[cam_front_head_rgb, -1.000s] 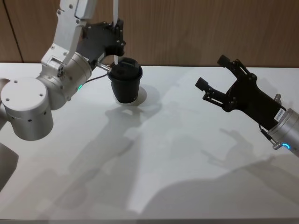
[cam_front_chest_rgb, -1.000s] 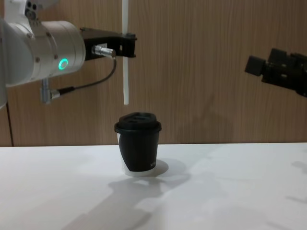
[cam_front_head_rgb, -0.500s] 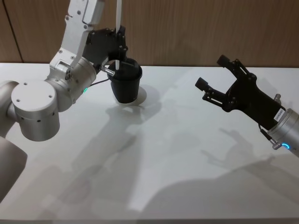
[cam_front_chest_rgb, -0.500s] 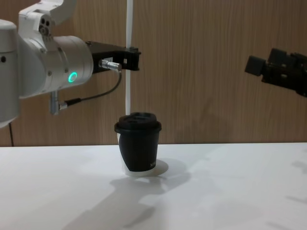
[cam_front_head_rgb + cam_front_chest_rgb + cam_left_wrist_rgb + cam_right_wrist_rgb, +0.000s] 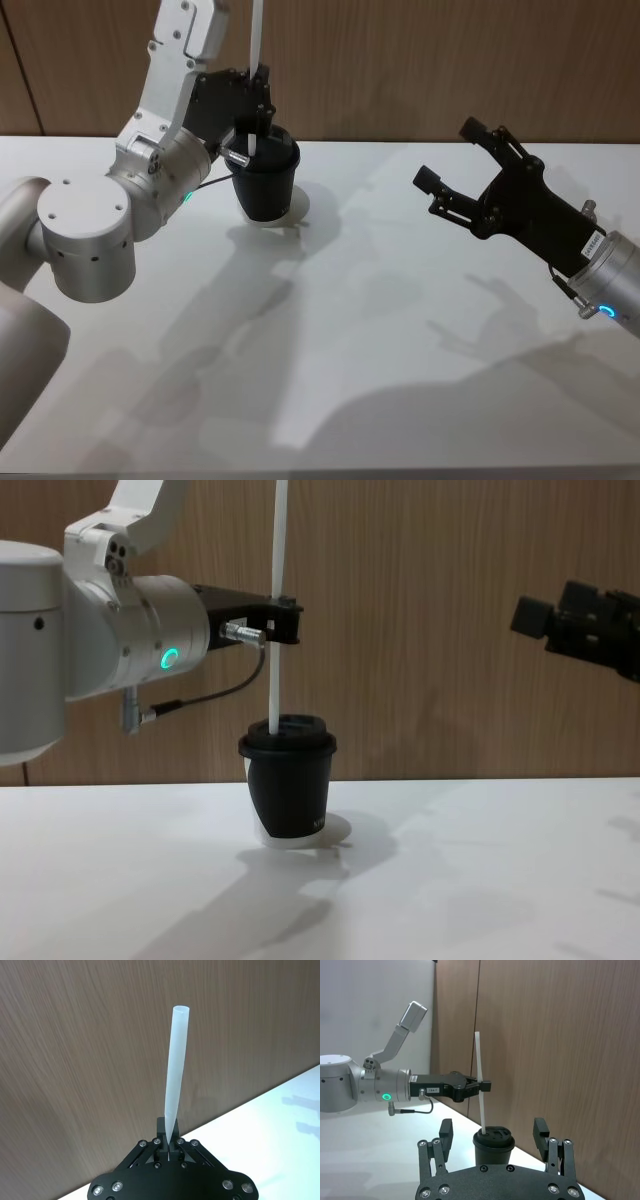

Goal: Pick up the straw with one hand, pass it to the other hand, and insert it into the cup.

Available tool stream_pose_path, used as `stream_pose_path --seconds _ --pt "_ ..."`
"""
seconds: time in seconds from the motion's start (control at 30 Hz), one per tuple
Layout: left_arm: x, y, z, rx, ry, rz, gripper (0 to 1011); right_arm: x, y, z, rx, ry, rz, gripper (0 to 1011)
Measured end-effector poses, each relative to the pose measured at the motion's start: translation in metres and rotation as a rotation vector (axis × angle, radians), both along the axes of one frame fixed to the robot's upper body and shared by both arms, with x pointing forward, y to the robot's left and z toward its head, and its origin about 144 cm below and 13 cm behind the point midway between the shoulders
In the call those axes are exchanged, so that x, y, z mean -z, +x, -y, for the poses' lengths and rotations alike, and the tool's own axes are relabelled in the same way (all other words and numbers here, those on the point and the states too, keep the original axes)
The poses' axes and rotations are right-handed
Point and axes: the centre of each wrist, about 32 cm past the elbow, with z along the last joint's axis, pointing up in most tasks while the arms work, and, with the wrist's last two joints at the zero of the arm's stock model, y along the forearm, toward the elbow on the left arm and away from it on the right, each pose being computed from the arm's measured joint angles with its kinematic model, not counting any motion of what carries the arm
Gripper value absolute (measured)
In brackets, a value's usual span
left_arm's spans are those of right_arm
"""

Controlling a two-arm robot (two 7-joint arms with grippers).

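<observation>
Chest view: one straw (image 5: 275, 600), long, thin, straight and white, stands upright with its lower end at the lid of one cup (image 5: 288, 785). The cup is small and black, with a black plastic lid, a white bottom rim and small white print, and it stands on the white table (image 5: 480, 880) before a wood-panelled wall (image 5: 440, 630). The left gripper (image 5: 280, 620), long and black on a fat silver wrist with a green glowing ring and a grey cable, pinches the straw partway up its length, above the cup. Whether the tip is inside the lid or only touching it cannot be told. The right gripper (image 5: 452, 165), black, hangs above the table well to the right of the cup, its fingers spread with nothing between them
</observation>
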Motion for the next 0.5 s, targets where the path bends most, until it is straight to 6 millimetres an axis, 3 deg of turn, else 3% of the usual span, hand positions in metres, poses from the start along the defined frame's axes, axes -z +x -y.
stream_pose_path --seconds 0.5 --pt "0.0042 0.0044 0.0026 -0.002 0.003 -0.010 8 0.0000 0.0000 0.0000 0.000 0.000 0.000 1001"
